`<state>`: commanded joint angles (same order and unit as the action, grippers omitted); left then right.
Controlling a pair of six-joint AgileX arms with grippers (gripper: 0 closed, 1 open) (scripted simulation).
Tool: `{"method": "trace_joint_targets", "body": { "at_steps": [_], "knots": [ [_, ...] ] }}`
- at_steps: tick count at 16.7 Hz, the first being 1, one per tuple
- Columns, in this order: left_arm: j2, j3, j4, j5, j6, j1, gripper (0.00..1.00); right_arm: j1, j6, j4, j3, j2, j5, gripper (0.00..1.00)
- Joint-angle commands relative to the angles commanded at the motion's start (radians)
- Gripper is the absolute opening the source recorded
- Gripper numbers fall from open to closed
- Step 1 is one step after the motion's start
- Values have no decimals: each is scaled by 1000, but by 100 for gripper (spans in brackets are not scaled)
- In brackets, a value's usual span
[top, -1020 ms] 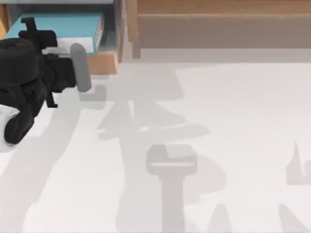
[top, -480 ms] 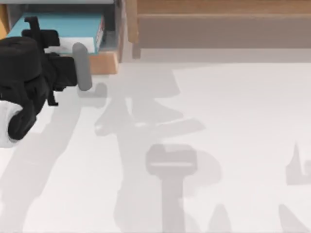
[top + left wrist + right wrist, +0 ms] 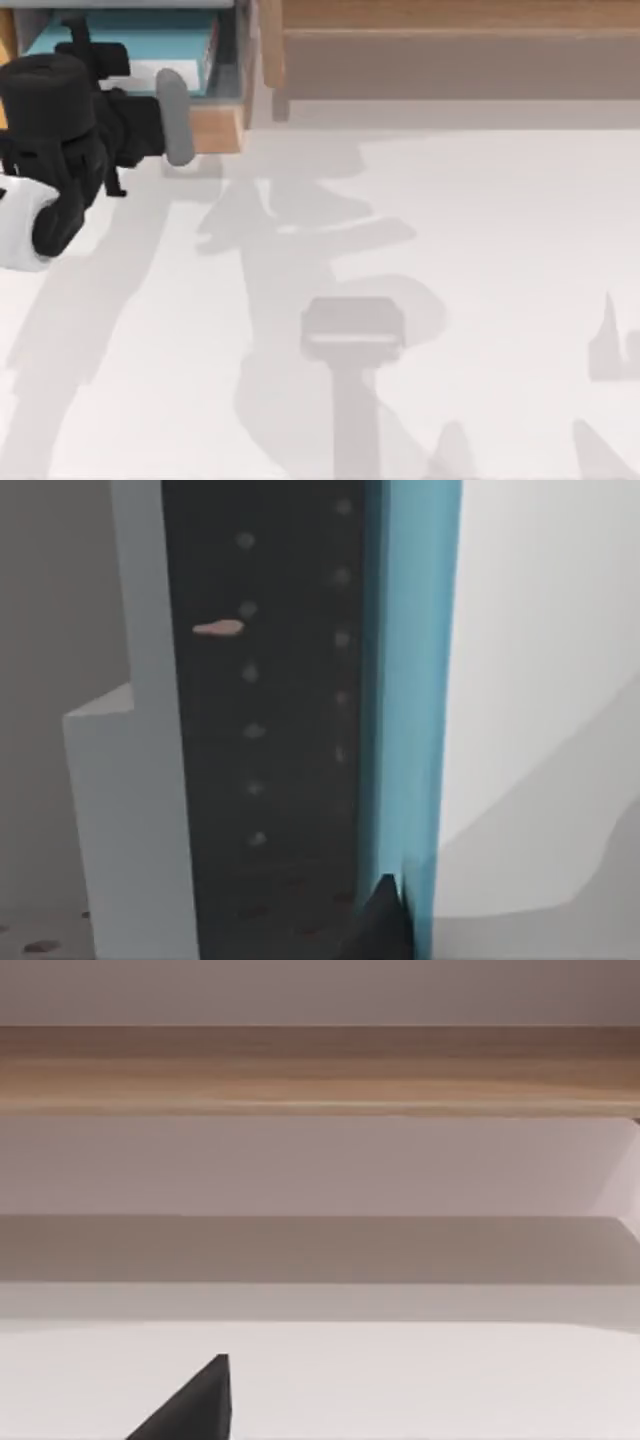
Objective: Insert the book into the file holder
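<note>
The teal-blue book [image 3: 165, 30] with white page edges lies flat inside the grey file holder [image 3: 243, 55], behind its light-brown front edge [image 3: 215, 128], at the table's far left. My left gripper [image 3: 138, 82] reaches over that front edge and is shut on the book's near end. In the left wrist view the book's teal cover [image 3: 410, 680] runs along the holder's dark inner floor [image 3: 260, 730], with one dark fingertip [image 3: 385, 920] against it. A single dark fingertip [image 3: 195, 1405] of my right gripper appears in the right wrist view, above bare table.
A long brown wooden ledge [image 3: 450, 50] runs along the back of the table to the right of the holder, and also shows as the ledge [image 3: 320, 1070] in the right wrist view. The white table [image 3: 450, 250] carries only arm shadows.
My left gripper has moved toward the back of the table, and the book has slid deeper into the file holder with it.
</note>
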<state>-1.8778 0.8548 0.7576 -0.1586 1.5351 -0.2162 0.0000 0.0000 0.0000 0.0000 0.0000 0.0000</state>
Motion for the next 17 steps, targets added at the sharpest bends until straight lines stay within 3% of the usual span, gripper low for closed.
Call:
{"method": "trace_joint_targets", "body": {
  "at_steps": [3, 16, 17],
  "knots": [
    [0, 0, 0, 0, 0, 0, 0, 0, 0, 0, 0, 0, 0, 100],
    [0, 0, 0, 0, 0, 0, 98, 0, 0, 0, 0, 0, 0, 100],
    [0, 0, 0, 0, 0, 0, 100, 0, 0, 0, 0, 0, 0, 100]
  ]
}}
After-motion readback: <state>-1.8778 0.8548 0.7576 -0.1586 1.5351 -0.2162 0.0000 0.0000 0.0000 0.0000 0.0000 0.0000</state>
